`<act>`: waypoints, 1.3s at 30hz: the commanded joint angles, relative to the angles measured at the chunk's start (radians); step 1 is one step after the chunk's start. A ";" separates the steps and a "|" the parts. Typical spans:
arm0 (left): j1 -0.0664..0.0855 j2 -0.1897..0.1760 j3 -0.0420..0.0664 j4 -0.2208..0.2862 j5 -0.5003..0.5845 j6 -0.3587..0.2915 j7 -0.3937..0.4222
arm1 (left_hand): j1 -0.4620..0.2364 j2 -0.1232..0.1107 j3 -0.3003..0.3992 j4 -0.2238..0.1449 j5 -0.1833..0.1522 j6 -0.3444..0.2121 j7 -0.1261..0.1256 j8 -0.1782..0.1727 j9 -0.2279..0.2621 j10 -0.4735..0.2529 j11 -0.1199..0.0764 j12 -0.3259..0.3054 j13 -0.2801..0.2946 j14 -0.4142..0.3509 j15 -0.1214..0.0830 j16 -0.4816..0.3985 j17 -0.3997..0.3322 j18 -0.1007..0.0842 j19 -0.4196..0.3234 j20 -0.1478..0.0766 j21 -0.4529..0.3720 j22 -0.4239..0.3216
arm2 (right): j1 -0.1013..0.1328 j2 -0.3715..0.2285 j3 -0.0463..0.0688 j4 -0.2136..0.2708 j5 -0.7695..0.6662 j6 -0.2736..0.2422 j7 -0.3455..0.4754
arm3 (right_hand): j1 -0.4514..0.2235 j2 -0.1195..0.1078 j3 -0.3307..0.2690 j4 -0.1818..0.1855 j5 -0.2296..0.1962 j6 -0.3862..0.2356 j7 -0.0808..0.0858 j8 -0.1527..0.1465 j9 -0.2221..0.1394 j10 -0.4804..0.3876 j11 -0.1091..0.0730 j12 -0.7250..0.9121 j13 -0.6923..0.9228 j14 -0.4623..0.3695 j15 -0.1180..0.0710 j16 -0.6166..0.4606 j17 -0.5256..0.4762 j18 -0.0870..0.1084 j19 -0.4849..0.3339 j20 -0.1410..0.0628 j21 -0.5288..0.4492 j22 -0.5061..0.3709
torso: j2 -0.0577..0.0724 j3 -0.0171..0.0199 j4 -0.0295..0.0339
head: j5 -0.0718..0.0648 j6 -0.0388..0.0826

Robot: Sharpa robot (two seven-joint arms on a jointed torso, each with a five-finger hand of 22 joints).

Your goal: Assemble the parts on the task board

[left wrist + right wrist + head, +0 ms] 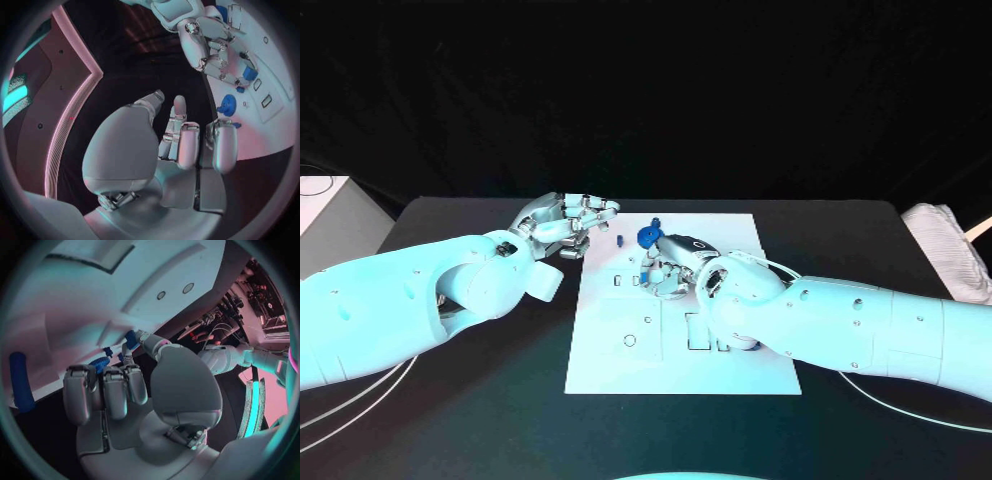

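The white task board [733, 370] lies in the middle of the table. My right hand [678, 266] rests over its far part and pinches a small blue part [131, 338] between thumb and fingertips; the left wrist view shows that blue part [250, 74] at the right hand [211, 42]. Just beyond it a round blue part [649, 238] stands on the board, also visible as the round part [228, 106]. A small blue peg [619, 240] lies near the board's far left edge. My left hand [568, 220] hovers at that corner, fingers loosely curled, holding nothing.
The board has several slots and holes [697, 330] in its near half, beside my right forearm [862, 330]. A white box [326, 215] stands at the table's left edge and a pale cloth bundle [949, 250] at its right edge.
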 commanded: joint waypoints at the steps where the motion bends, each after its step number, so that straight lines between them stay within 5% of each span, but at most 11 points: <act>1: 0.001 0.001 0.001 0.003 -0.003 0.007 0.002 | -0.011 0.001 0.003 0.004 0.000 -0.003 0.000 -0.002 0.001 -0.007 0.000 0.003 0.001 0.051 -0.001 0.000 0.134 -0.012 0.007 -0.001 0.006 0.036 | -0.002 0.001 -0.001 -0.001 -0.006 0.008 0.007 | -0.006 -0.007 -0.007 0.001 -0.006 -0.015 0.005 -0.009 -0.006 0.014 0.009 -0.011 0.151 0.094 0.010 -0.007 0.226 -0.003 0.047 0.008 -0.009 0.196 | 0.000 0.0006 -0.0009 | 0.000 0.000; 13: 0.001 0.001 0.001 0.002 -0.003 0.009 0.001 | -0.011 0.001 0.003 0.004 0.000 -0.003 0.000 -0.002 0.001 -0.007 0.000 0.003 0.001 0.051 -0.001 0.000 0.134 -0.012 0.007 -0.001 0.006 0.036 | -0.002 0.000 -0.001 -0.003 -0.001 -0.009 0.017 | -0.011 -0.021 -0.014 0.004 -0.015 -0.051 0.019 -0.031 -0.017 -0.012 0.022 -0.044 0.125 0.089 0.021 -0.018 0.209 0.006 0.028 0.020 -0.044 0.175 | 0.000 0.0006 -0.0003 | -0.001 -0.004; 21: 0.001 0.001 0.000 0.001 -0.003 0.010 0.000 | -0.011 0.001 0.003 0.004 0.000 -0.003 0.000 -0.002 0.001 -0.007 0.000 0.003 0.001 0.051 -0.001 0.000 0.134 -0.012 0.007 -0.001 0.006 0.036 | -0.002 -0.004 -0.001 0.000 0.008 -0.022 0.034 | -0.030 -0.042 -0.083 0.028 -0.041 -0.084 0.026 -0.049 -0.023 -0.034 0.030 -0.069 0.104 0.088 0.029 -0.022 0.205 0.012 0.014 0.029 -0.073 0.159 | 0.000 0.0006 -0.0001 | -0.002 -0.004; 30: 0.001 0.003 0.000 -0.006 -0.007 0.007 -0.005 | -0.010 0.002 0.004 0.004 0.000 -0.003 0.000 -0.002 0.002 -0.010 0.000 0.006 0.003 0.052 -0.001 0.002 0.137 -0.013 0.008 -0.001 0.006 0.038 | 0.001 -0.031 -0.001 0.038 0.016 -0.073 0.051 | 0.035 -0.001 -0.286 0.100 -0.071 -0.086 0.026 -0.051 -0.024 -0.037 0.031 -0.070 0.100 0.087 0.030 -0.025 0.201 0.013 0.015 0.030 -0.084 0.157 | -0.002 0.0002 -0.0004 | -0.001 -0.003; 35: 0.001 0.007 0.000 -0.015 -0.045 -0.020 -0.036 | -0.014 0.001 0.002 0.006 -0.001 0.010 0.000 0.007 0.008 -0.005 0.000 0.027 0.014 0.059 -0.001 0.013 0.152 -0.012 0.007 -0.001 0.006 0.038 | 0.011 -0.064 0.001 0.074 0.052 -0.110 0.100 | 0.057 0.008 -0.317 0.118 -0.062 -0.087 0.026 -0.051 -0.024 -0.037 0.031 -0.069 0.099 0.087 0.030 -0.026 0.200 0.013 0.016 0.030 -0.084 0.158 | -0.005 0.0003 -0.0008 | -0.001 0.001; 39: 0.001 0.013 0.000 -0.027 -0.091 -0.039 -0.108 | -0.086 0.007 -0.036 0.055 0.005 0.059 -0.011 0.065 0.053 0.010 -0.008 0.112 0.061 0.081 -0.007 0.046 0.197 -0.014 0.014 -0.005 0.011 0.047 | 0.030 -0.098 0.005 0.104 0.111 -0.088 0.192 | 0.092 0.024 -0.310 0.117 -0.033 -0.089 0.027 -0.053 -0.025 -0.041 0.031 -0.074 0.096 0.087 0.030 -0.026 0.200 0.015 0.013 0.030 -0.092 0.154 | -0.007 0.0018 0.0013 | -0.003 0.002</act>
